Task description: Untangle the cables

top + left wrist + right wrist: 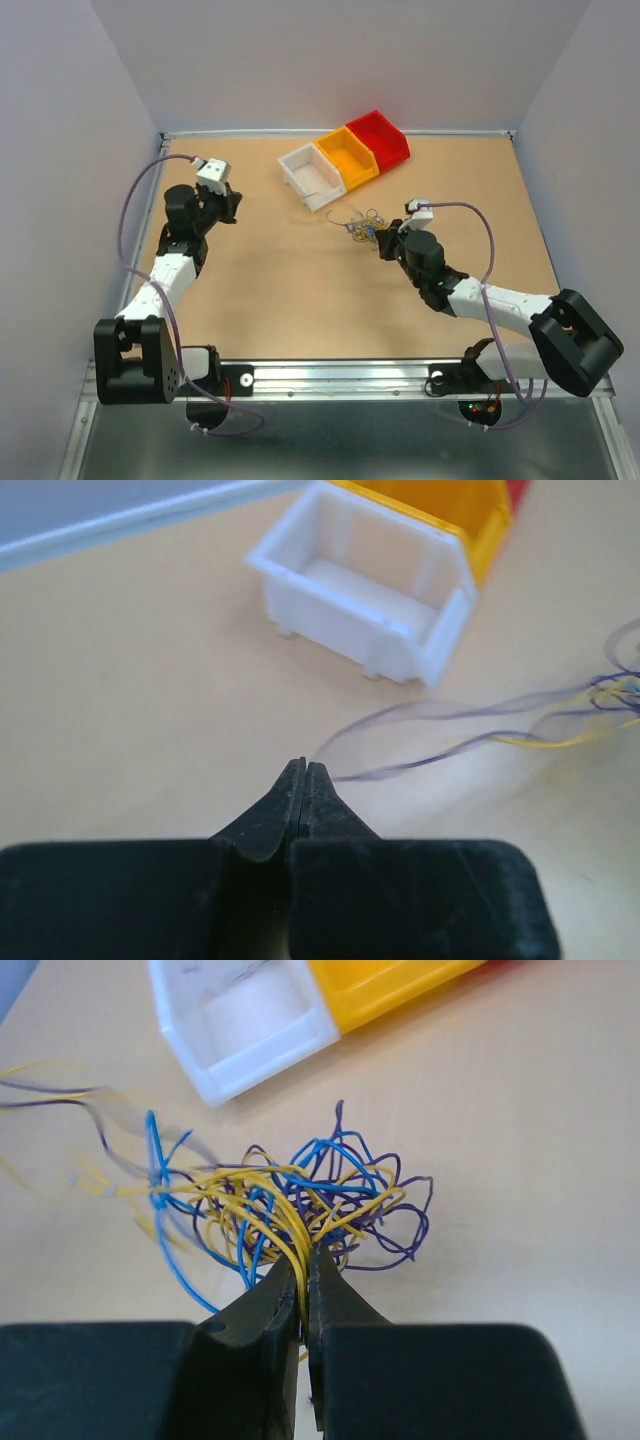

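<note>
A wide stretch of bare tan table (290, 290) lies open between the two arms. The tangle of thin yellow, blue and purple wires (365, 228) is hemmed in behind by a white plastic bin (297, 162), an orange plastic bin (361, 170) and a red plastic bin (392, 152) in a row. On its near-right side stands the right pincer (384, 238). Only loose strands cross its left side.

Top camera looks down over the table (300, 300); both wrist cameras, low and close, face the white bin (340, 630) and cables (300, 1200).
</note>
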